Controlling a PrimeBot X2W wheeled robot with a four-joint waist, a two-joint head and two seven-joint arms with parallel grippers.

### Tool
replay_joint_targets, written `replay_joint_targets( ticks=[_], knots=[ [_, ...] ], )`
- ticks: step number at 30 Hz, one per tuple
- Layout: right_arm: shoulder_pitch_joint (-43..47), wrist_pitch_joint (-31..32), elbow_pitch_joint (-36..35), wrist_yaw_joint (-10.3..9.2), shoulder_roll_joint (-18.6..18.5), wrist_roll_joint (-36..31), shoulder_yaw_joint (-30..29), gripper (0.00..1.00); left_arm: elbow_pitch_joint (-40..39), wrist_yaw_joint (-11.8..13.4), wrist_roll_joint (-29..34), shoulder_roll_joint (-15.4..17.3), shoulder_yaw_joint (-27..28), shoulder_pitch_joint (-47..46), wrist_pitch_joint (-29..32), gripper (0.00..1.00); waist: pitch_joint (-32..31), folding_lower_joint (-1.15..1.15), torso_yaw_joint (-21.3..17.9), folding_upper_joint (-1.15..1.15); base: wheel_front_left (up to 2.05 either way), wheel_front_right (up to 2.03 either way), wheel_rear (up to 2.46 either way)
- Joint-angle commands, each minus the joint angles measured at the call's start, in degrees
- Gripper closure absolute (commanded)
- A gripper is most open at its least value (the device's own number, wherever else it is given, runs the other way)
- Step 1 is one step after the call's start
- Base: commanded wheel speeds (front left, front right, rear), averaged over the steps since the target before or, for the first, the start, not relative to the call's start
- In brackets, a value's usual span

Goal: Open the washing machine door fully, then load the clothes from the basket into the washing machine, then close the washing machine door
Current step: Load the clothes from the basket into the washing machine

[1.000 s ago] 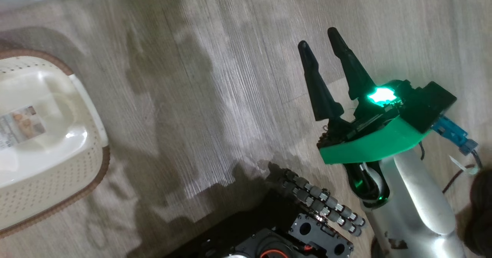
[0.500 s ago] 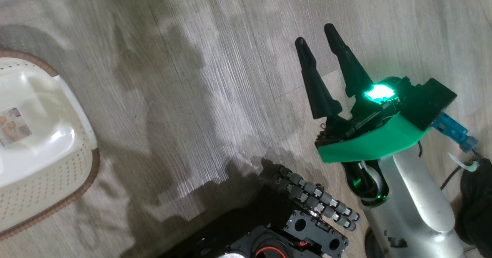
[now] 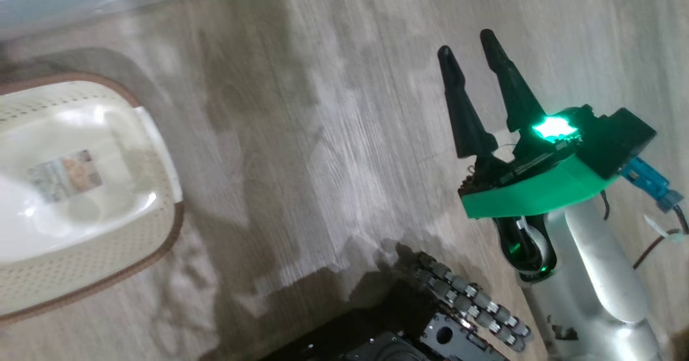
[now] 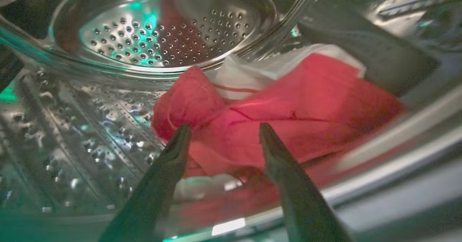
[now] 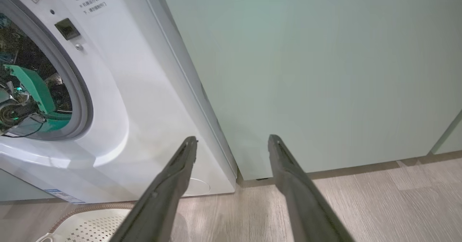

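Firstly, the washing machine (image 5: 119,101) stands white beside a pale green cabinet (image 5: 306,72). Its round opening is uncovered at the left edge of the right wrist view, and the green housing (image 5: 32,90) of the left arm shows inside that opening. Wood-grain floor (image 3: 334,135) runs in front. The basket (image 3: 107,275) sits on that floor at the head view's left, with a sticker (image 3: 64,175) visible on its glossy bottom. Inside the steel drum (image 4: 72,144), the clothes (image 4: 306,119) lie in a crumpled red heap with a white, red-striped panel, resting on the drum's lower wall near the front lip. The left hand (image 4: 224,126) is in the drum, fingers spread apart just short of the heap, clamping nothing. The right hand (image 3: 465,41) hangs above bare floor, well apart from the basket, fingers likewise apart with nothing between them.
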Motion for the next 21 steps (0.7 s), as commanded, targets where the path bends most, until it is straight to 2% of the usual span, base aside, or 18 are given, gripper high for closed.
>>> replay_joint_targets(
  ticks=[1,7,16,21],
  knots=[
    [2.52,-0.36,-1.11,0.0,0.0,-1.09,-0.01,0.0,-4.09,1.55,-1.33,1.64,2.35,2.74,-2.17,0.0,-2.99,0.0,2.96,0.0,0.0,0.0,0.0],
    [3.15,-0.36,-0.53,0.0,0.0,-3.18,-1.58,0.0,-11.52,4.66,-4.82,-0.88,4.49,11.87,-5.38,0.0,-6.09,0.0,6.04,0.0,0.0,0.0,0.0],
    [4.23,-0.36,0.63,0.0,0.0,-6.02,-4.27,0.0,-31.72,11.23,-9.67,-5.62,7.78,30.92,-10.84,0.0,-10.99,0.0,10.39,0.0,0.0,0.0,0.0],
    [4.61,-0.36,0.98,0.0,0.0,-7.46,-5.68,0.0,-42.33,15.18,-9.98,-7.95,8.57,40.58,-12.88,0.0,-13.34,0.0,12.45,0.0,0.0,0.0,0.0]
  ],
)
